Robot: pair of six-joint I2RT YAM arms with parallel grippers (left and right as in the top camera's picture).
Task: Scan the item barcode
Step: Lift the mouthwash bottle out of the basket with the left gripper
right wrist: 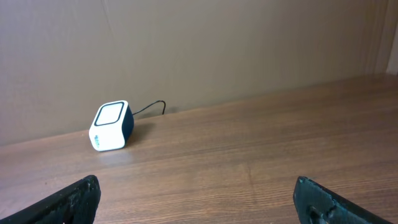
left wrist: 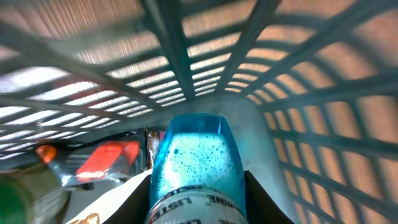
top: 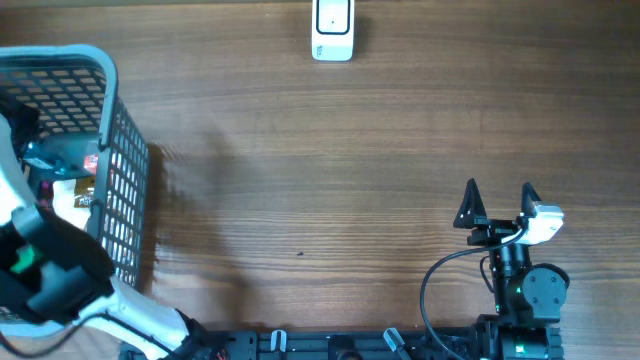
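Blue-grey mesh basket (top: 125, 190) sits at the wooden table's (top: 330, 170) left edge. Inside, a red-orange packet (left wrist: 111, 158) lies near a blurred green object (left wrist: 18, 199).

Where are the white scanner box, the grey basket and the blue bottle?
Small white cube scanner (right wrist: 107, 138): right wrist view, front face.
Grey plastic mesh basket (top: 125, 190): overhead view, mesh side wall.
Blue translucent plastic bottle (left wrist: 196, 158): left wrist view, body.
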